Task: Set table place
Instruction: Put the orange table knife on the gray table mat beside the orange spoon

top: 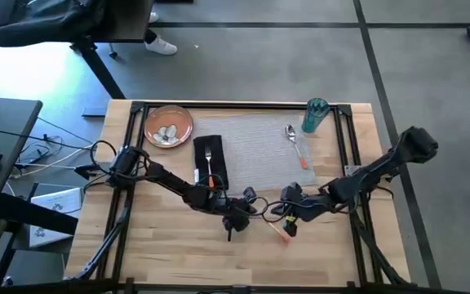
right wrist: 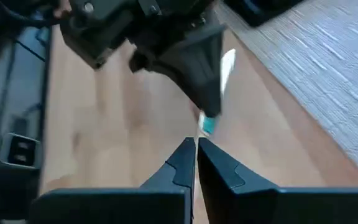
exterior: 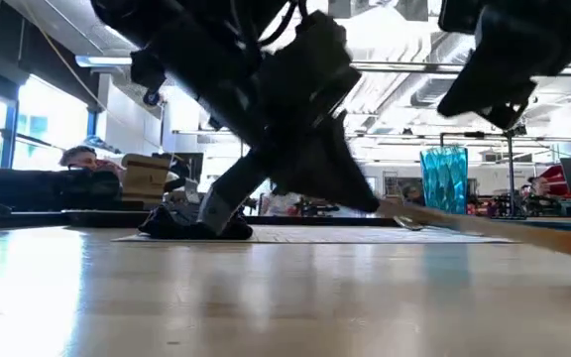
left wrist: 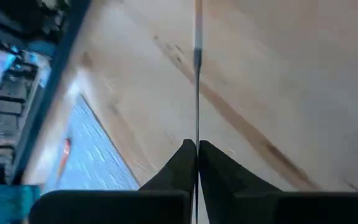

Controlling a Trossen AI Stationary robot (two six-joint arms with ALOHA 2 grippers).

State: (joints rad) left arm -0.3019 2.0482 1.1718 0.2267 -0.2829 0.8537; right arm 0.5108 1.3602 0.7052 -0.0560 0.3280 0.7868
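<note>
An orange-handled knife [top: 282,234] hangs over the bare wood near the table's front, between my left gripper [top: 237,220] and my right gripper [top: 289,222]. Only my left gripper is shut on it. In the left wrist view the knife [left wrist: 197,93] shows edge-on as a thin line running out from the fingertips. Farther back lies the grey placemat [top: 255,143], with a spoon [top: 297,147] on its right part. A black napkin [top: 210,161] with a fork on it lies at the mat's left edge. The plate [top: 168,126] and the teal cup [top: 315,115] stand at the far corners. My left gripper pinches the knife's metal blade [left wrist: 197,134] between its two fingers. The knife runs straight on along the fingers, edge-on. Its orange handle [exterior: 484,230] slants toward the near right, clear of the table. My right gripper is shut and empty, above the knife. The fingers face my left gripper's fingers [right wrist: 204,87].
The black rail frame [top: 351,155] runs along the table's sides and far edge. The plate holds some pale pieces. Bare wood [top: 186,253] lies near the front edge. A person [exterior: 82,157] shows in the room beyond the table.
</note>
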